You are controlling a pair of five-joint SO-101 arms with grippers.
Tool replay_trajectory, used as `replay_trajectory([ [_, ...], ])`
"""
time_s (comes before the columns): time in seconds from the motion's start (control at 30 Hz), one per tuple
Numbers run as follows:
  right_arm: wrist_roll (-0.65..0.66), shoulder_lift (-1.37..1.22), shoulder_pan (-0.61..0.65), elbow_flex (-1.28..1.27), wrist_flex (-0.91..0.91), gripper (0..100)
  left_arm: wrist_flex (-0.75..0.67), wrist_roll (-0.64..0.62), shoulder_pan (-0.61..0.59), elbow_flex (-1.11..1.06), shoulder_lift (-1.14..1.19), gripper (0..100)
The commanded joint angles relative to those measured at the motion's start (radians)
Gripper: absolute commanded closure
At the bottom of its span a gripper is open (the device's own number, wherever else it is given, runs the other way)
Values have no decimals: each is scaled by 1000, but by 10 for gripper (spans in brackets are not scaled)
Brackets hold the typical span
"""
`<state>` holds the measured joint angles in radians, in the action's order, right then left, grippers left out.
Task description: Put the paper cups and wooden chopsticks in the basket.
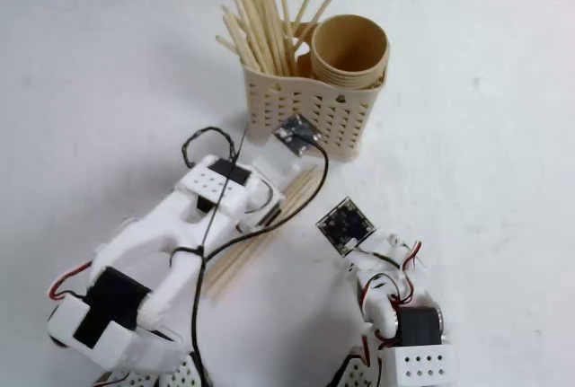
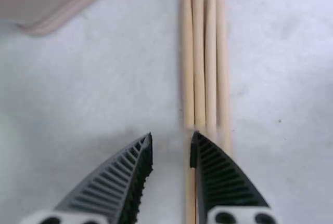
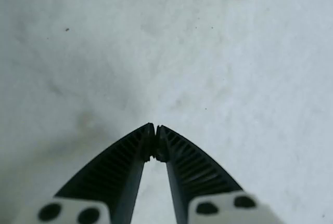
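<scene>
Chopsticks (image 2: 204,57) loose on table (image 1: 108,91) near basket (image 1: 310,113).
Left gripper (image 2: 170,142) open, one fingertip over them; right gripper (image 3: 155,130) closed, holding nothing, above the table.

We count one basket (image 1: 310,113), one stack of cups (image 1: 349,50) (its rims sit too close for us to number), perhaps a dozen upright chopsticks (image 1: 262,23), and four loose chopsticks (image 2: 204,52) lying side by side.

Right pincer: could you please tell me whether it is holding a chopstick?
No, the right pincer is shut on nothing, with its tips meeting over the table.
</scene>
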<state>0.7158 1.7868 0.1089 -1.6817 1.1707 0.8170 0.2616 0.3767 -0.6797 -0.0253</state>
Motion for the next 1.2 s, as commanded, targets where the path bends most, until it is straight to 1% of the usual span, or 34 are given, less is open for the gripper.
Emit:
replay_trajectory([
  [0.0,5,4,2,-9,7,979,-3,-5,5,20,-5,861],
  [0.17,5,4,2,-9,7,979,-3,-5,2,9,1,861],
  [0.3,5,4,2,-9,7,979,9,-9,2,34,56,861],
  [0.47,5,4,2,-9,7,979,94,-12,1,137,139,862],
  [0.7,5,4,2,-9,7,979,110,-12,1,149,159,863],
  [0.77,5,4,2,-9,7,979,110,-12,1,147,159,900],
  [0.87,5,4,2,-9,7,979,120,-12,1,147,159,983],
  [0.93,5,4,2,-9,7,979,135,-12,1,147,159,970],
  [1.17,5,4,2,-9,7,979,180,-9,1,150,156,976],
])
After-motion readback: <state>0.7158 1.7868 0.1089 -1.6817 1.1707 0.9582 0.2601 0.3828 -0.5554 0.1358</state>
